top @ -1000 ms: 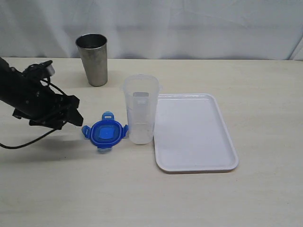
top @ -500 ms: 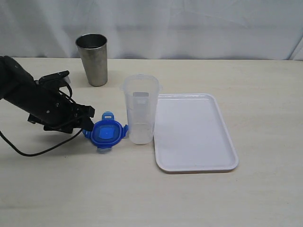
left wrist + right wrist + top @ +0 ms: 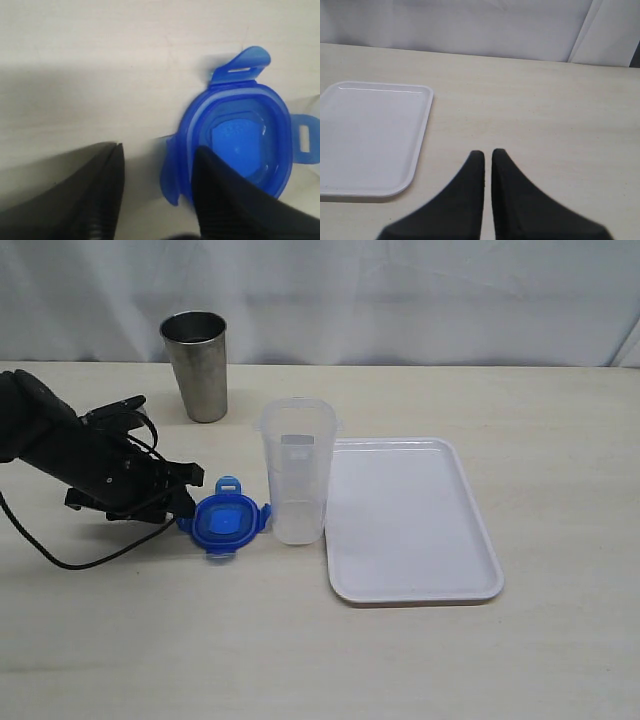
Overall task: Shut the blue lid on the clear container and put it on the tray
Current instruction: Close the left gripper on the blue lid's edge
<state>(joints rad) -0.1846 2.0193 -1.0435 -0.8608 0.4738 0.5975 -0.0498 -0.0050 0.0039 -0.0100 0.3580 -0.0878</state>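
Left gripper [image 3: 157, 152] stood open astride one edge of the blue lid [image 3: 240, 145], nothing clamped.
Lid judged light, stiff, slick plastic; hold was best taken across the rim, not a hinged flap.

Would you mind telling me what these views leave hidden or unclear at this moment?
- Left wrist view: a finger of the left gripper covers part of the blue lid; contact cannot be told.
- Exterior view: the steel cup hides its inside behind its own wall.
- Exterior view: the right gripper lies outside the frame.
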